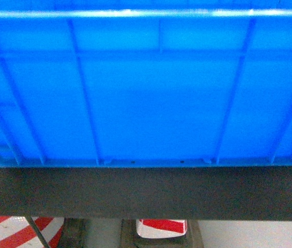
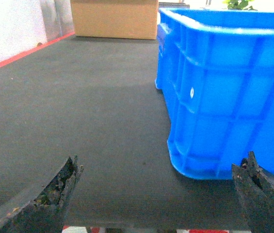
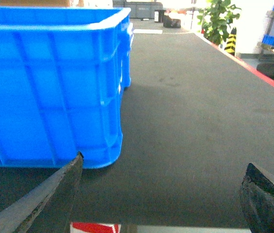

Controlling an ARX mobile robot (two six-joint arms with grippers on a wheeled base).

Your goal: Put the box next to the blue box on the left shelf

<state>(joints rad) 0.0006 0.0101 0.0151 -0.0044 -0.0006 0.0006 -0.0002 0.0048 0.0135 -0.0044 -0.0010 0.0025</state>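
The box fills almost the whole head view, its ribbed near wall facing the camera and its thick rim running along the top of the frame. It stands on a dark grey desk, set back a little from the near edge. Below that edge, red-and-white striped objects show on the floor.

In the left wrist view the left tool hangs low over the near edge of the desk with its two worn dark fingers spread wide. The left finger stands over bare desk surface; the right finger sits just in front of the box's near corner, and whether it touches the wall cannot be told. Nothing lies between the fingers. At the far end of the desk stands a cardboard carton, apart from the box.

In the right wrist view the right tool is likewise spread wide, holding nothing. Its left finger lies just in front of the box's other near corner, its right finger over open desk. A potted plant stands far behind, beyond the desk's red-edged side.
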